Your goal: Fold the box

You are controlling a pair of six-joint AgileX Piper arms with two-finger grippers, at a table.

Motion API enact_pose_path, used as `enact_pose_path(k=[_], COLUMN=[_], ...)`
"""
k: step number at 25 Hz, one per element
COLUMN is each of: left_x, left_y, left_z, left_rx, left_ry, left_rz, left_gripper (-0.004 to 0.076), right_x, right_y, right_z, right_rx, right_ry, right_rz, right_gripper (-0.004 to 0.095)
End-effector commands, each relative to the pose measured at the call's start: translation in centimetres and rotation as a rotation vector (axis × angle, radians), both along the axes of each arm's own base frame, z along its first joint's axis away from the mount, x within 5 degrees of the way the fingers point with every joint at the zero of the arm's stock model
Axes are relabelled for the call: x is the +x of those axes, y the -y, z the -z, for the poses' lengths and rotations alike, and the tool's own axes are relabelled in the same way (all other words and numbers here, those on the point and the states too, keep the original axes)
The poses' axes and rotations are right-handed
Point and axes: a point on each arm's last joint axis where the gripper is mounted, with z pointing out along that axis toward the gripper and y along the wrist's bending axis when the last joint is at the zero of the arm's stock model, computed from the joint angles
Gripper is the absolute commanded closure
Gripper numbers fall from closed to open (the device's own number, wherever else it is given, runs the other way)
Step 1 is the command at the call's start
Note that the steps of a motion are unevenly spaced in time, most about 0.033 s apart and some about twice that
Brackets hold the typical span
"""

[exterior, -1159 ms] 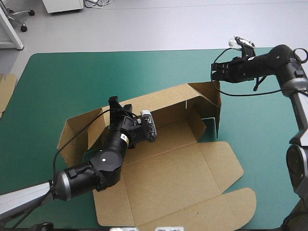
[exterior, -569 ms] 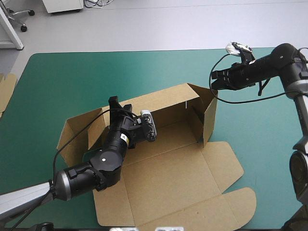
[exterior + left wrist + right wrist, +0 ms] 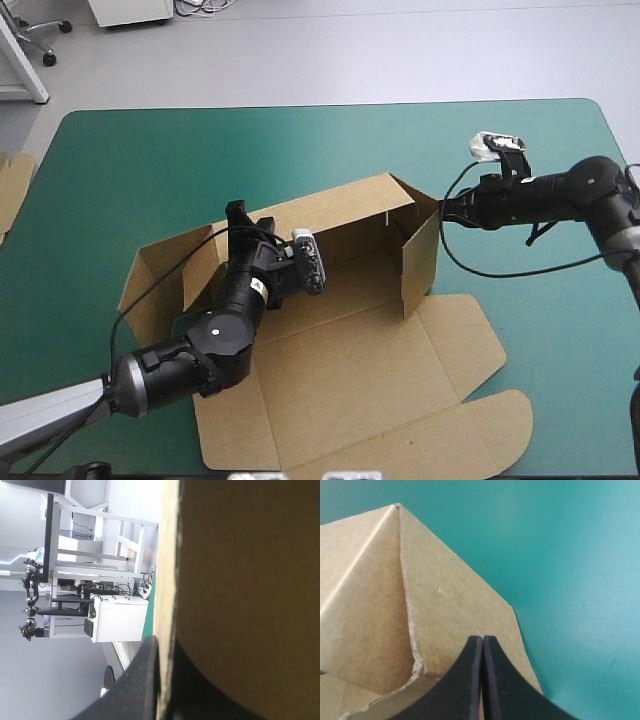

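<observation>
Brown box [image 3: 350, 350] at mid-desk [image 3: 150, 170], partly erected: left hand [image 3: 238, 213] clamped on the rear wall [image 3: 340, 205], right hand [image 3: 483, 645] with fingers pressed together against the right side flap [image 3: 420, 265], which is best pushed inward squarely along its crease.

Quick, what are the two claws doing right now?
Left gripper: shut on the box, at its back wall.
Right gripper: shut, holding nothing, tip at the box's end wall.
</observation>
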Motion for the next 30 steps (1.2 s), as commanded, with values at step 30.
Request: enact_pose_path(k=[30], left_x=[-0.1], left_y=[0.0], left_z=[-1.8], left_rx=[-0.081], left_ry=[0.035], left_rz=[0.003], left_gripper=[0.0738], right_x=[-7.4], right_y=[-0.5], right_z=[-6.7], right_rx=[0.061], right_ry=[0.457], right_rz=[-0.019], right_gripper=[0.094])
